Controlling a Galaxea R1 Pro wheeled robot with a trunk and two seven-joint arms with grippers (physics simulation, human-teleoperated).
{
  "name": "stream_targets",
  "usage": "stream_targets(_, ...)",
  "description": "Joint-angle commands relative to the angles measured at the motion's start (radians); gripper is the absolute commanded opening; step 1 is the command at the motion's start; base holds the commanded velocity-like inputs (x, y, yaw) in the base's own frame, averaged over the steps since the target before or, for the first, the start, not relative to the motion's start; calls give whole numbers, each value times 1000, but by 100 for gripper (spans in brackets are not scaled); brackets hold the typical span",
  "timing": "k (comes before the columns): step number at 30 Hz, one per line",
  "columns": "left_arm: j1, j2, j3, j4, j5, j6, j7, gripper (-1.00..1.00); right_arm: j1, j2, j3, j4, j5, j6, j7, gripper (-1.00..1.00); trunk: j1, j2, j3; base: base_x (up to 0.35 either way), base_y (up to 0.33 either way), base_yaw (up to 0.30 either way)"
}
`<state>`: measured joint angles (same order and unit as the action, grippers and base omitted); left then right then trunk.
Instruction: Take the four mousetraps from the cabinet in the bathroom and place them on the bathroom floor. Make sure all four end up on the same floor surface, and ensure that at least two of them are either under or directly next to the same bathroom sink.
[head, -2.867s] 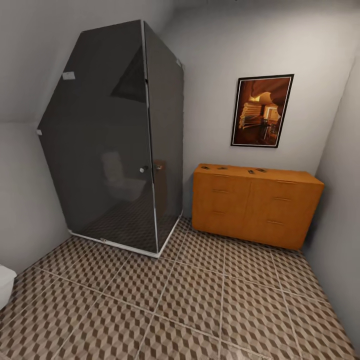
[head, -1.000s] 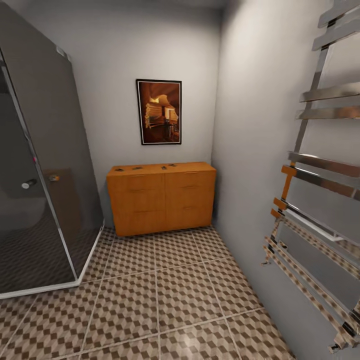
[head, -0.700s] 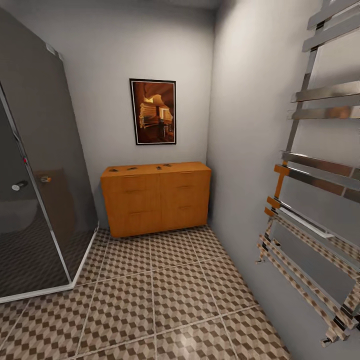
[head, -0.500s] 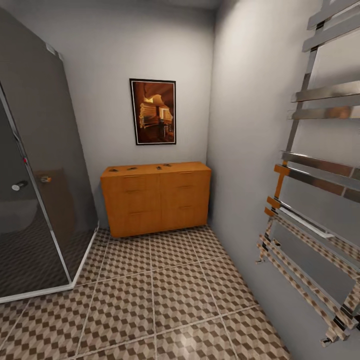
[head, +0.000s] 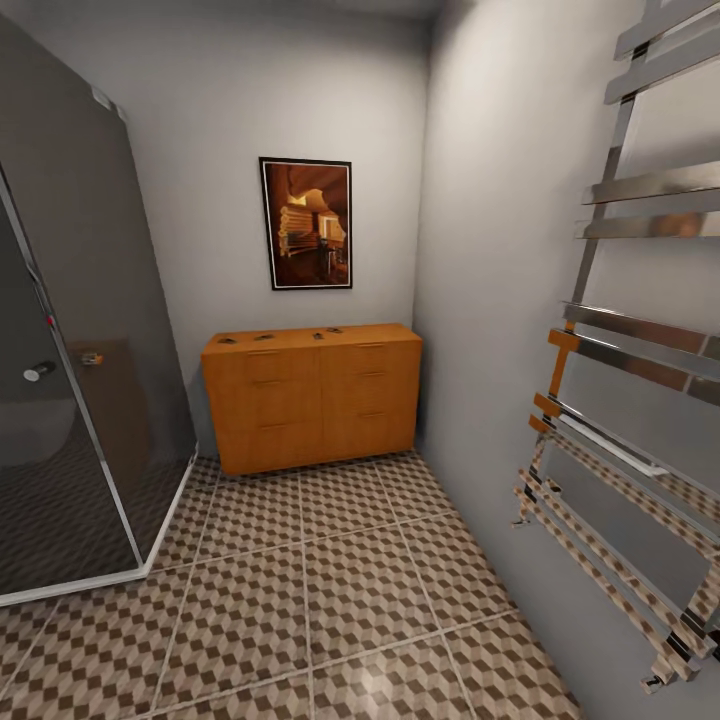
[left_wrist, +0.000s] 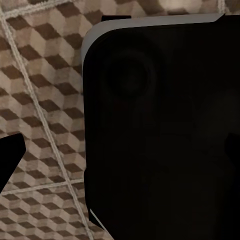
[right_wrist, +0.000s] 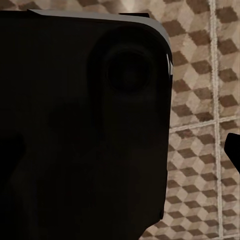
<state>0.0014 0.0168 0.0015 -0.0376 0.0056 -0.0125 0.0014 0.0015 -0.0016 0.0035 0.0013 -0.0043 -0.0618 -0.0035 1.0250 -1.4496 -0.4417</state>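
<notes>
Grey walls enclose a bathroom corner whose bathroom floor (head: 340, 580) is laid in large tiles printed with a brown, beige and white cube pattern and pale grout lines. Against the far wall stands the cabinet (head: 312, 395), a low orange-brown sideboard with drawer fronts and slim bar handles. On its top lie the mousetraps (head: 264, 337), visible as small dark specks spread along the surface, too small to make out in detail. Above the cabinet hangs a framed picture (head: 306, 223) in warm brown tones. At left stands a dark glass shower enclosure (head: 70, 330) with a pale base rim; at right, a chrome towel rail (head: 630, 330) is mounted on the near side wall. Each wrist view shows a dark housing close to the lens over the cube-pattern tiles; whether the left tool or the right tool is wide or narrow cannot be told.
</notes>
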Motion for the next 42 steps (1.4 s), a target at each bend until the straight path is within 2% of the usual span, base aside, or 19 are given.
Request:
stream_targets(1,0,0,0,-1,1,-1,0,100,0,0,0,0,0,-4,0,100,0,0,-1,0,0,0)
stream_targets(26,0,-1,3,-1,3,-3,-1,100,0,0,-5,0,-6,-4,-5,100,0,0,-1,0,0,0)
stream_targets(32,0,-12,5,-3,0,-29,-3,100,0,0,-5,0,-5,-4,-6,100,0,0,-1,0,0,0)
stream_targets(42,0,-14,4,-2,2,-59,-4,100,0,0,-5,0,-4,-4,-6,100,0,0,-1,1,0,0)
